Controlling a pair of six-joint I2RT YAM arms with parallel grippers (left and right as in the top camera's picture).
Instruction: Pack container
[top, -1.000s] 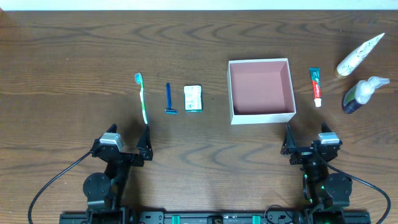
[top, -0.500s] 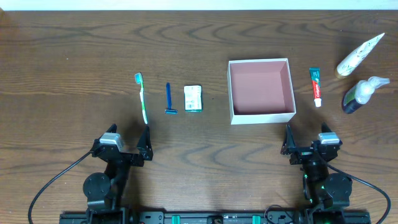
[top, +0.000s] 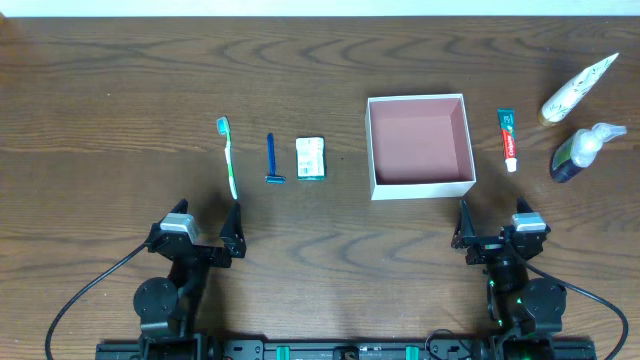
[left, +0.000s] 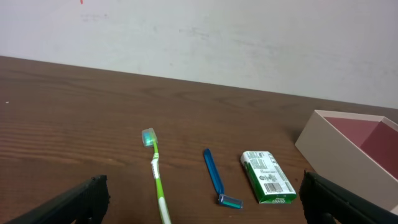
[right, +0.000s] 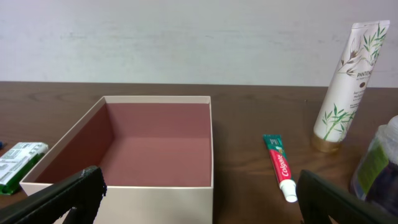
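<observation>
The container (top: 421, 187), a square white-walled box with a pink-brown inside, stands empty right of centre; its front wall (right: 149, 200) shows at the lower left of the right wrist view. To its left lie a green toothbrush (top: 229, 157), a blue razor (top: 272, 160) and a small green packet (top: 311, 158). My left gripper (top: 208, 215) sits open near the front edge, short of those three, with nothing between its fingers (left: 84, 200). The right gripper (top: 492, 215) is open too, just in front of the container's right corner, holding nothing.
A red-and-green toothpaste tube (top: 509, 140) lies just right of the container. Further right, a white lotion tube (top: 577, 88) and a dark pump bottle (top: 582, 152) rest near the table's right edge. A pale wall runs behind the table.
</observation>
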